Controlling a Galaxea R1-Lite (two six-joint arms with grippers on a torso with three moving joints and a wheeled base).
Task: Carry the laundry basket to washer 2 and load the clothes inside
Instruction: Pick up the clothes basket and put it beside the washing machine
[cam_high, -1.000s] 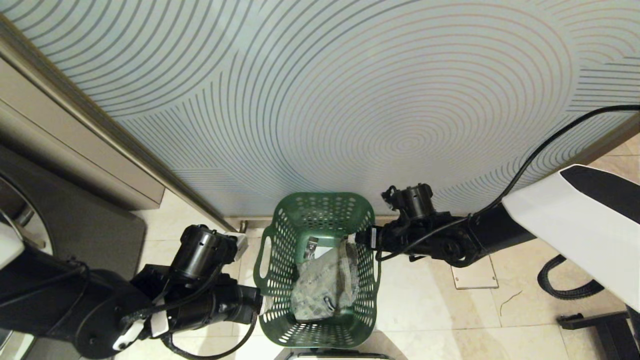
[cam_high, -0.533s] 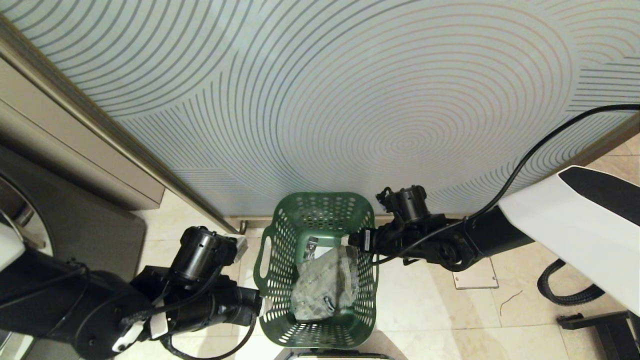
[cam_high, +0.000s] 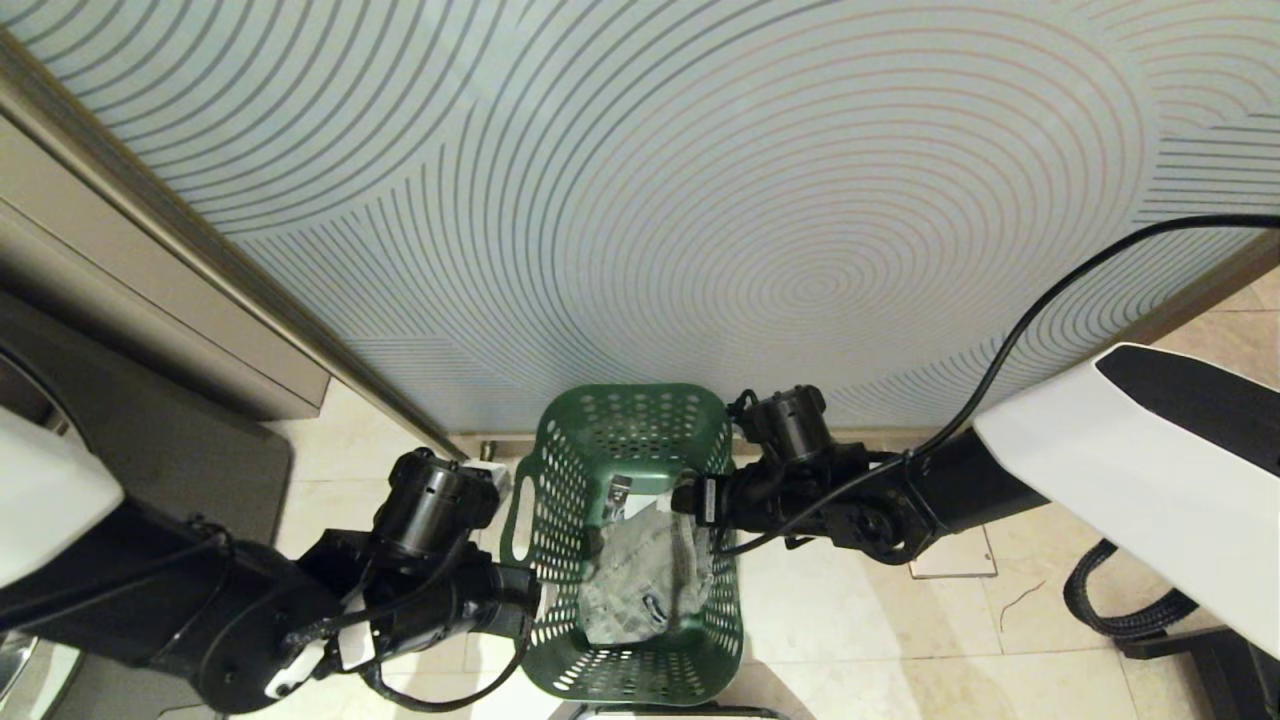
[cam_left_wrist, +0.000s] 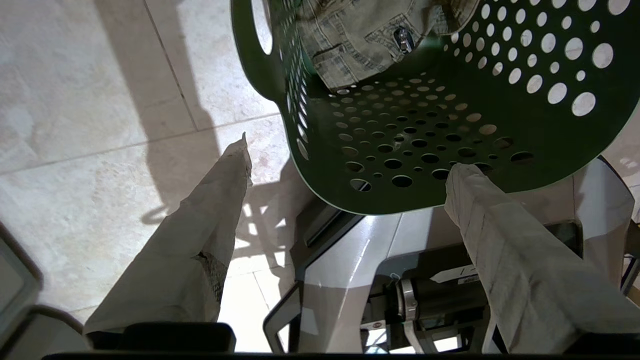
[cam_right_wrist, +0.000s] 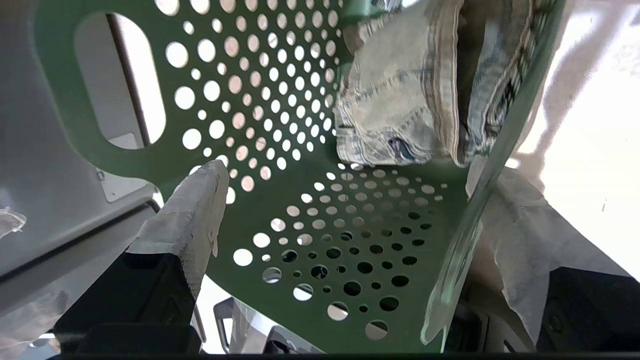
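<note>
Green laundry basket (cam_high: 640, 440): perforated plastic, 2 slot handles, standing on the pale tiled floor (cam_high: 850, 620) in front of a glass panel (cam_high: 700, 200) printed with ring patterns. Near end of the basket sits over the robot's grey base (cam_left_wrist: 350, 260).

Clothes (cam_high: 645, 575): 1 bundle of faded denim with a metal clasp, lying inside the basket toward its right wall.

Left hand (cam_high: 535, 600): at the basket's left wall, low and near the robot. Open, both fingers (cam_left_wrist: 210, 225) wrapped in pale tape; 1 finger lies outside the wall over the floor, the other reaches the basket's rim from above. Nothing gripped.

Right hand (cam_high: 690, 495): at the basket's right wall, nearer the panel. Open wide and straddling the rim, 1 taped finger (cam_right_wrist: 195, 200) inside the basket, the other outside the wall. Jaws not closed on the wall.

Black cable (cam_high: 1040, 320): runs along the right arm toward the wrist.
</note>
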